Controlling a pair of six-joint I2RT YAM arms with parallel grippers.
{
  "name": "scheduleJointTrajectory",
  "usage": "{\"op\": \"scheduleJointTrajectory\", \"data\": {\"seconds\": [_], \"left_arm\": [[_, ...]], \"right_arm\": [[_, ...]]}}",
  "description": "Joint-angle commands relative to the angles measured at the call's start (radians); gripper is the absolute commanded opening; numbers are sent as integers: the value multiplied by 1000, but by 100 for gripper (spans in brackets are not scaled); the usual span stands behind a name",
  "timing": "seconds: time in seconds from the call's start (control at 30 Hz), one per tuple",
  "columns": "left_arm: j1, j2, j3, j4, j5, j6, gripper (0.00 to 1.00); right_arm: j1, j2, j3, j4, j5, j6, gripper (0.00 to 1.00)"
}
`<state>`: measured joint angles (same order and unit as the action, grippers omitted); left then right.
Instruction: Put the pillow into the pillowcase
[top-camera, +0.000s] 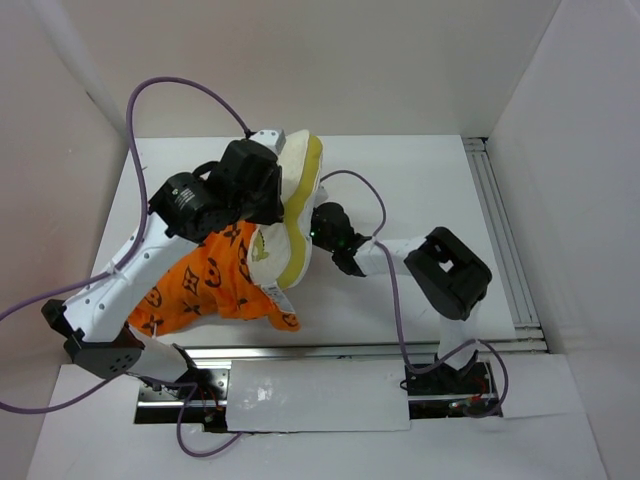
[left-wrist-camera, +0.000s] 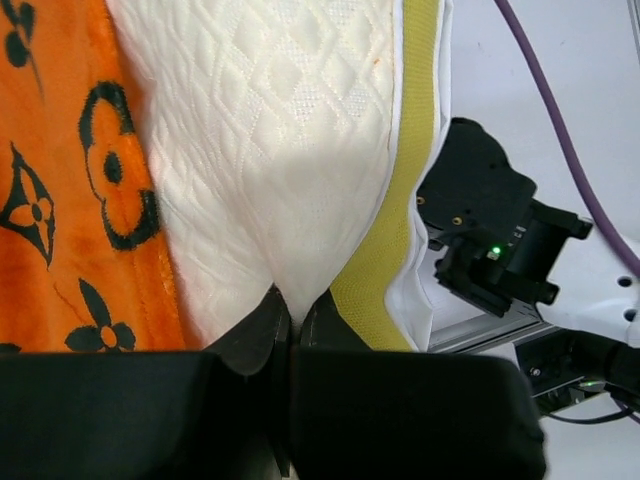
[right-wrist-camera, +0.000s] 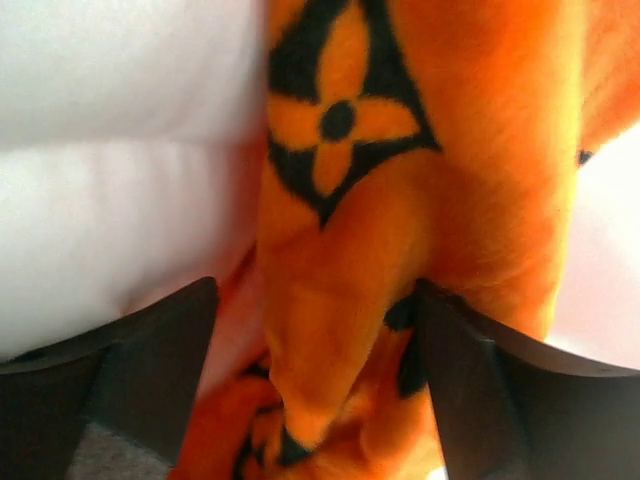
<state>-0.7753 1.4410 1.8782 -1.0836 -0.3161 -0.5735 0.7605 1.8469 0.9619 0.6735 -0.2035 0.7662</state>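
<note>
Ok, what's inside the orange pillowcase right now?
The pillow meets the pillowcase mouth with its lower end; most of it sticks out above. How far it reaches inside, the orange fabric covers.

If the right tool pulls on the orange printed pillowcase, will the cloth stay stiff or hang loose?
Probably floppy: the orange flower-printed fabric pillowcase bunches into a soft fold between the fingers of the open right tool. It would likely sag wherever it is unsupported, since it lies in wrinkles in the top view. Its fuzzy surface may resist slipping.
</note>
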Motion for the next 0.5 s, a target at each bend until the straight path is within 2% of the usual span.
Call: {"op": "scheduleJointTrajectory", "data": {"seconds": [0.0,0.03,0.1,0.17,0.2,0.3,0.4,0.47], "left_arm": [[-2,-59,-5,113,31,20,0],[-2,-70,-5,122,41,20,0],[-2,-79,-16,122,41,11,0],[-2,-90,-25,122,19,0,0],[-2,-100,-25,131,18,0,0],[7,-111,-44,131,-24,0,0],[31,-102,-62,108,-69,-16,0],[57,-93,-88,108,-78,-34,0]], "right_arm": [[23,69,107,37,102,4,82],[23,86,142,26,102,16,78],[23,130,178,-20,130,47,63],[23,140,201,-20,144,57,38],[23,149,201,-20,154,58,0],[11,111,154,-32,165,48,0],[-41,-32,37,-51,196,-31,0],[-88,-167,-26,-165,236,-132,0]]}}
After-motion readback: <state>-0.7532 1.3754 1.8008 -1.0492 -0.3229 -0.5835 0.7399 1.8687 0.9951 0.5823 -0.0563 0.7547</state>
